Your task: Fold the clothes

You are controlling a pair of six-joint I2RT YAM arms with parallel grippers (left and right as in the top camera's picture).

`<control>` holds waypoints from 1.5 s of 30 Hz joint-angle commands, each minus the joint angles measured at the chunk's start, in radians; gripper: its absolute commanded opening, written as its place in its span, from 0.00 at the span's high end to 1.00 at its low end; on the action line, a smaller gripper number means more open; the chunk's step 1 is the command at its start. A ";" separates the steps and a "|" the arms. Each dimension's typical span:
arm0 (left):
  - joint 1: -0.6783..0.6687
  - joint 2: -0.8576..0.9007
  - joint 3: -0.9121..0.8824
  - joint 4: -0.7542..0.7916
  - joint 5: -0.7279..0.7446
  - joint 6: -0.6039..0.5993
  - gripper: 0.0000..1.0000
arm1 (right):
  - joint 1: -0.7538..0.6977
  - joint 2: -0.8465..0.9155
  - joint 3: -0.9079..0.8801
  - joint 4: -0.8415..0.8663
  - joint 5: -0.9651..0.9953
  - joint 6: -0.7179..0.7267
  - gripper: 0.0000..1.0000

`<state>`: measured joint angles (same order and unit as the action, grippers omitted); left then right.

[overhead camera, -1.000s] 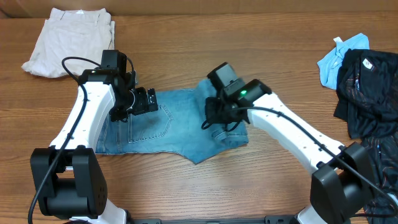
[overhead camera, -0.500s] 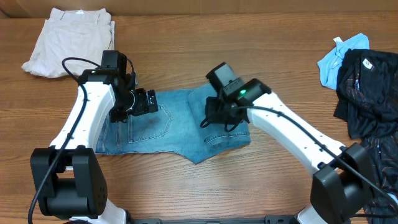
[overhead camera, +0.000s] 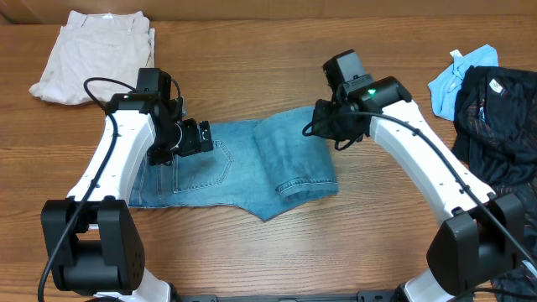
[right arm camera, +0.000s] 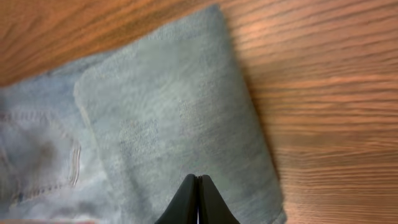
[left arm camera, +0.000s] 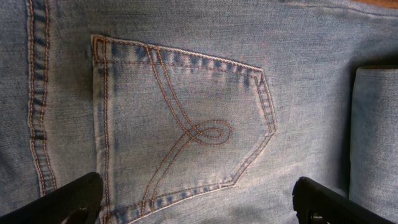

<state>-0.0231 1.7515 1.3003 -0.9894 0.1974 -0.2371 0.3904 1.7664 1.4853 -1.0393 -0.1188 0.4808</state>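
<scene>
The clothes, light-blue jeans (overhead camera: 239,168), lie folded into a short stack in the middle of the table, with a leg laid over on the right side. My left gripper (overhead camera: 204,137) hovers over the stitched back pocket (left arm camera: 180,130). In the left wrist view the left gripper (left arm camera: 196,188) stands wide open, its fingertips (left arm camera: 81,190) at the frame's two lower corners with only denim between them. My right gripper (overhead camera: 321,130) is above the folded leg's far right edge. In the right wrist view that gripper (right arm camera: 198,179) is shut and empty over the folded leg (right arm camera: 168,112).
Cream-beige trousers (overhead camera: 96,50) lie at the back left. Black garments (overhead camera: 495,117) with a small bright-blue cloth (overhead camera: 460,77) are heaped at the right edge. Bare wooden table (overhead camera: 252,75) surrounds the jeans.
My right gripper let go of the folded leg, drew back up and to the right, and shut empty. The leg stays folded over. The left arm has not moved.
</scene>
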 commanded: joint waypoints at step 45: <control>-0.003 -0.006 -0.006 -0.005 0.005 -0.003 0.00 | 0.113 0.241 0.011 0.268 -0.709 -0.312 0.96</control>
<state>-0.0231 1.7515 1.3003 -0.9970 0.1970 -0.2371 0.5056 1.9472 1.4921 -0.7975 -0.7097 0.2146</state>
